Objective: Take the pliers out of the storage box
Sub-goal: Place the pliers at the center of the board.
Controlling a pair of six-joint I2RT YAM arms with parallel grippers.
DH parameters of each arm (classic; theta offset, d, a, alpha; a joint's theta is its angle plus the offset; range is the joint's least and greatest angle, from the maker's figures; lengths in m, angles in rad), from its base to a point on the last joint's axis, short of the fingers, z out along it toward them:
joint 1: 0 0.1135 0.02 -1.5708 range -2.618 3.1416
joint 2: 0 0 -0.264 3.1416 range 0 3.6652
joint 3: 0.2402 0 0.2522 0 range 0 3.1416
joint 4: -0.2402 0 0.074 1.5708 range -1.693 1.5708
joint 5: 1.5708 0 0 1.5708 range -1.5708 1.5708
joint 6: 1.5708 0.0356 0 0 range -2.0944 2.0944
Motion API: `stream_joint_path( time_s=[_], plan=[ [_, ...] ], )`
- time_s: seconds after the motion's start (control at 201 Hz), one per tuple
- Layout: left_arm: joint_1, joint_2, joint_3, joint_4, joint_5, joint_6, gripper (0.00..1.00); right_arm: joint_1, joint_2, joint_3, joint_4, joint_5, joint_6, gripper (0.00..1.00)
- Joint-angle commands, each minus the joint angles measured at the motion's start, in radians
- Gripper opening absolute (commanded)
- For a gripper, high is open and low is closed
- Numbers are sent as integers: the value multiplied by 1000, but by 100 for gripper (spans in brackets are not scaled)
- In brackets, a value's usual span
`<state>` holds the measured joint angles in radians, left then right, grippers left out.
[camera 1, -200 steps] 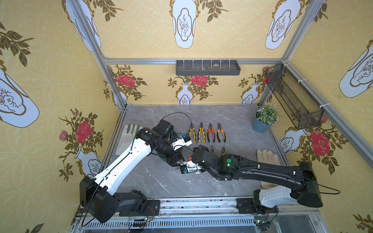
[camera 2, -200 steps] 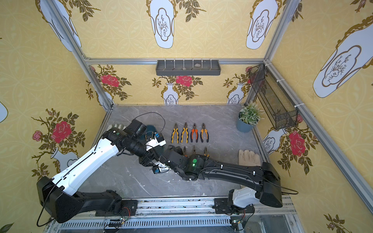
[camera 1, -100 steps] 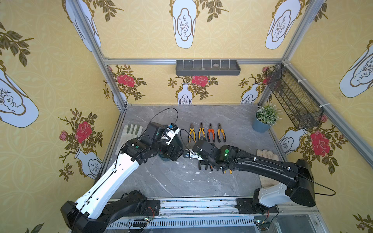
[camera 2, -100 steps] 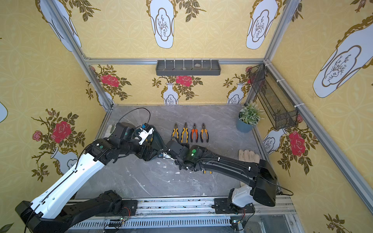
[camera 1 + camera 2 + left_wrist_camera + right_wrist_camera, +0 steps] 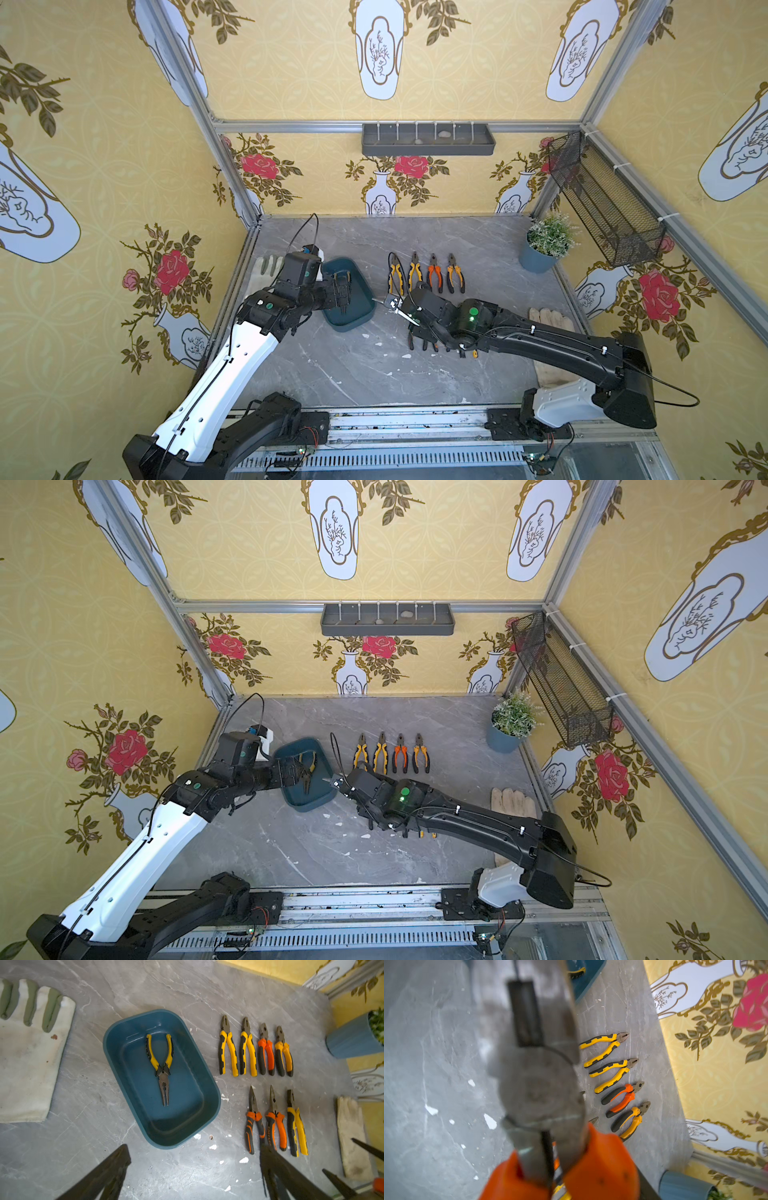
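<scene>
Pliers [image 5: 268, 1055] rows beside storage box [image 5: 187, 1118]; left claw [image 5: 194, 1146] agape, empty; right claw [image 5: 411, 318] clamps one.

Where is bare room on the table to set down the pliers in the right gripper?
Bare: the near table, in front of the box and front row; also the strip behind the back row. Crowded: between box and rows.

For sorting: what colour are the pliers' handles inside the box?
Long-nose pliers: yellow and black, left wrist view.

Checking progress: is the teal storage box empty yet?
Not empty: one yellow-handled long-nosed plier lies flat inside the storage box, as the left wrist view shows.
</scene>
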<state>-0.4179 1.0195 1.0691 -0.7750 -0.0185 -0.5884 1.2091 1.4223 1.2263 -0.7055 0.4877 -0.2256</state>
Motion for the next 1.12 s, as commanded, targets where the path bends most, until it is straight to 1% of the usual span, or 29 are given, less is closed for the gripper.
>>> stream_joint_path(
  time_s=[0.0, 0.04, 0.105, 0.179, 0.234, 0.358, 0.453, 0.548, 0.657, 0.737, 0.861, 1.006, 1.11],
  plan=[
    [30, -10, -9, 14, 25, -208, 100, -3, 51, 72, -49, 28, 309, 0],
    [39, -21, -26, 30, 66, -267, 97, -3, 75, 103, -74, 13, 385, 0],
    [59, -46, -83, 107, 146, -361, 94, -3, 103, 136, -87, -42, 478, 0],
    [90, -68, -156, 206, 232, -468, 89, -2, 105, 137, -45, -148, 555, 0],
    [112, -70, -192, 260, 280, -514, 86, -6, 94, 117, 13, -257, 587, 0],
    [142, -68, -240, 320, 335, -590, 85, -25, 88, 68, 105, -421, 675, 0],
    [146, -93, -299, 431, 378, -676, 85, -53, 66, 2, 224, -540, 717, 0],
    [146, -125, -341, 492, 379, -761, 86, -101, 62, -31, 285, -628, 758, 0],
    [146, -144, -349, 497, 367, -786, 86, -112, 92, -10, 263, -633, 743, 0],
    [146, -139, -352, 498, 372, -800, 89, -112, 120, 7, 257, -647, 738, 0],
    [145, -129, -381, 570, 395, -853, 91, -108, 200, 50, 244, -672, 758, 0],
    [145, -124, -391, 588, 394, -860, 80, -88, 243, 68, 290, -659, 785, 0],
    [145, -112, -396, 598, 413, -850, 75, -84, 269, 86, 316, -688, 790, 0]
  ],
)
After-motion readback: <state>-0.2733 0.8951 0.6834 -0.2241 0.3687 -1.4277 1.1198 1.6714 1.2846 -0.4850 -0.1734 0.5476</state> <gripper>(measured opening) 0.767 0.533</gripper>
